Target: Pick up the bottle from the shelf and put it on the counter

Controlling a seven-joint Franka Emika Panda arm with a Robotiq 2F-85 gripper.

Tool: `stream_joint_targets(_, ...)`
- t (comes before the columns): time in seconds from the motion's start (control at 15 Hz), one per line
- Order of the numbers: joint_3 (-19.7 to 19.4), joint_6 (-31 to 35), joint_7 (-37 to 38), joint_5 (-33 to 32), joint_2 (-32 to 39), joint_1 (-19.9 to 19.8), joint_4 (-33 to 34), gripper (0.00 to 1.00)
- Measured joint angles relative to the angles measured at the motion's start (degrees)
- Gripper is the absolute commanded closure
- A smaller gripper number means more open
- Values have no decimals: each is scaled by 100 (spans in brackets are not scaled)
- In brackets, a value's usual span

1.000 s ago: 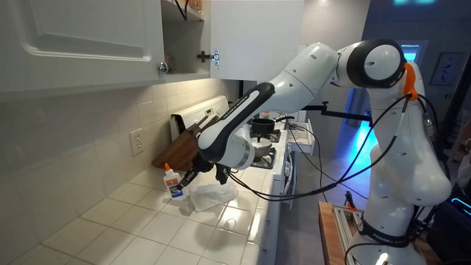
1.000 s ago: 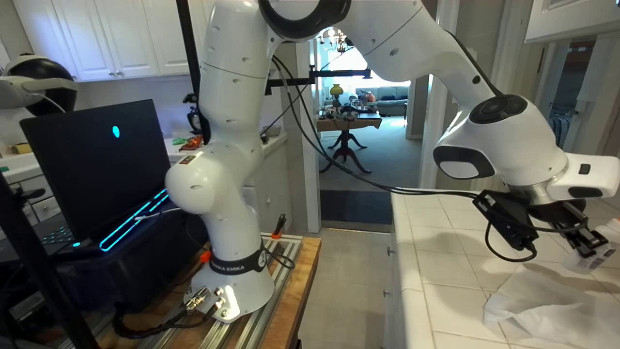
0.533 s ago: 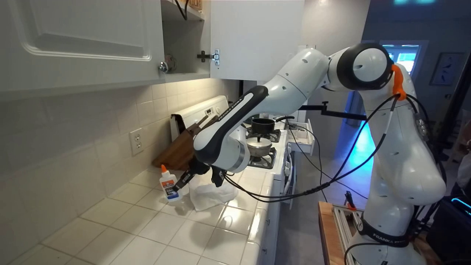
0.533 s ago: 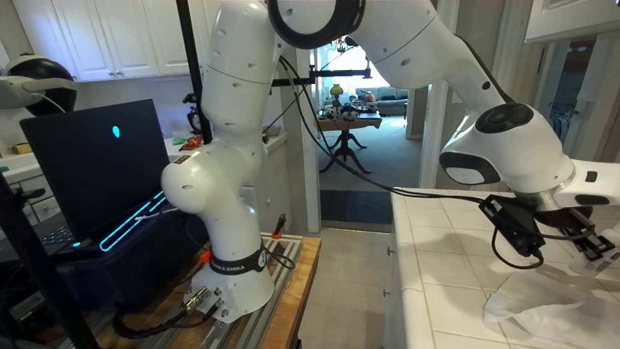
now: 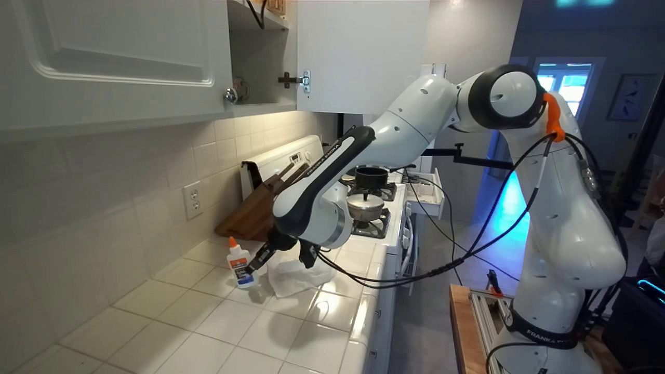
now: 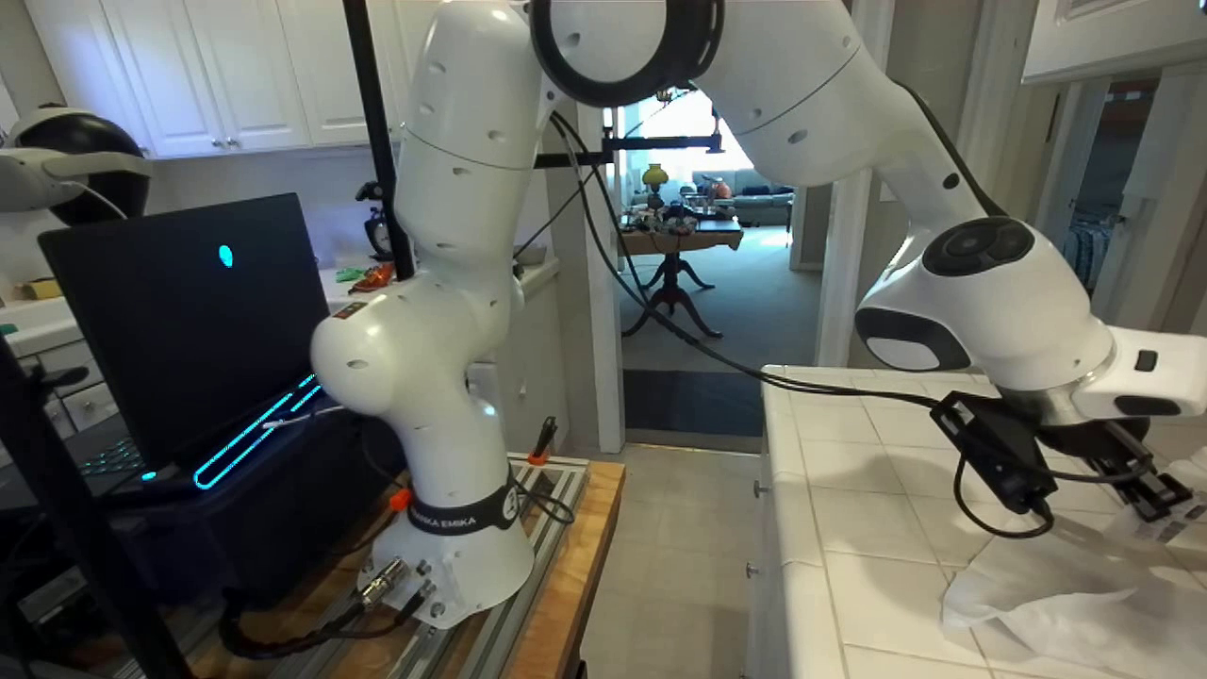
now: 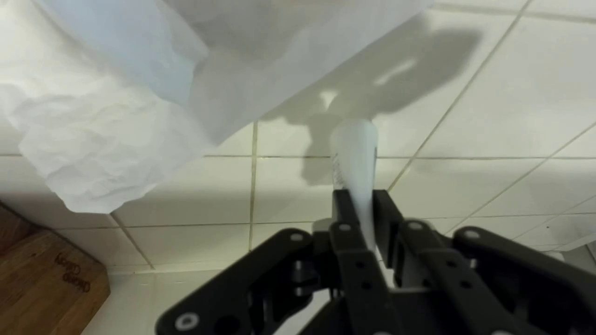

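The bottle (image 5: 240,266) is a small white glue bottle with an orange-red and blue label and an orange tip. My gripper (image 5: 250,270) is shut on its side and holds it slightly tilted, low over the tiled counter (image 5: 223,324). In the wrist view, the bottle (image 7: 356,153) sits between both fingertips (image 7: 359,195), its base pointing away. I cannot tell whether the base touches the tiles. In an exterior view the bottle (image 6: 1136,524) is partly cut off by the frame edge beside the fingers (image 6: 1166,500). The shelf (image 5: 262,65) is the open cabinet above the counter.
A crumpled white sheet (image 5: 301,275) lies beside the bottle; it also shows in the wrist view (image 7: 116,116). A wooden knife block (image 5: 252,210) leans near the backsplash. Pots (image 5: 365,206) stand on the stove behind the arm. A white cabinet door (image 5: 124,52) hangs above.
The gripper and the held bottle have moved slightly toward the backsplash and then down toward the counter. The arm has shifted with them. The sheet has not moved.
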Motion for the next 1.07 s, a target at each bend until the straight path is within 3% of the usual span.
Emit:
stream_joint_targets(0.53,70,9,-142,0,83,-34,-28,4)
stream_joint_targets(0.67,102,29,-145,0,84,-49,-31,0)
stream_joint_targets(1.07,119,280,-131,9,-79,27,-151,0)
